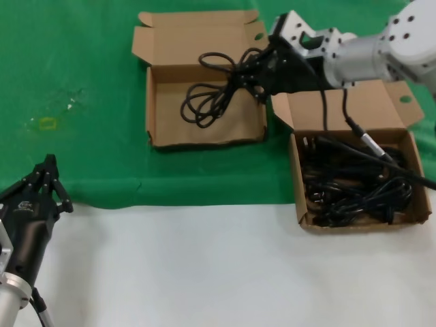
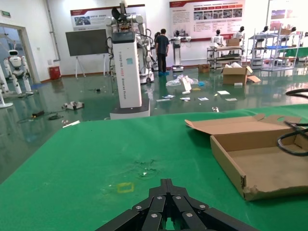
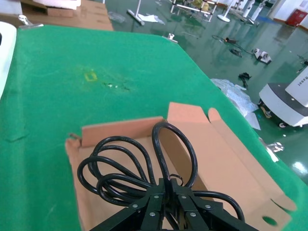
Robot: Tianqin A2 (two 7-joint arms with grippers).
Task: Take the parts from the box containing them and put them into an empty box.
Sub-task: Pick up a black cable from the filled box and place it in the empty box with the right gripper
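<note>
We see a green cloth [image 1: 82,82] covering the far part of the table, with a white surface [image 1: 204,266] nearer to us. Two shallow cardboard trays sit on the cloth. The tray on the right, the box of cords [image 1: 354,109] with its tall lid panel and holed ear flap, holds a tangled heap of black power cords [image 1: 354,180]. To its left, just beside it, sits the other box [image 1: 204,133], with a shorter lid panel folded back.

Our right arm reaches across from the right, and the right gripper [image 1: 253,71] hangs over the right rim of the left tray, its fingers closed on one looped cord bundle [image 1: 208,99]. The loops of that bundle hang in the air above the tray; in the right wrist view the same cord [image 3: 130,168] fans out from between the clamped fingers above the cardboard.

Our left gripper [image 1: 48,178] waits low at the left, at the edge of the cloth, well apart from both trays, its fingers closed together with nothing between them.
</note>
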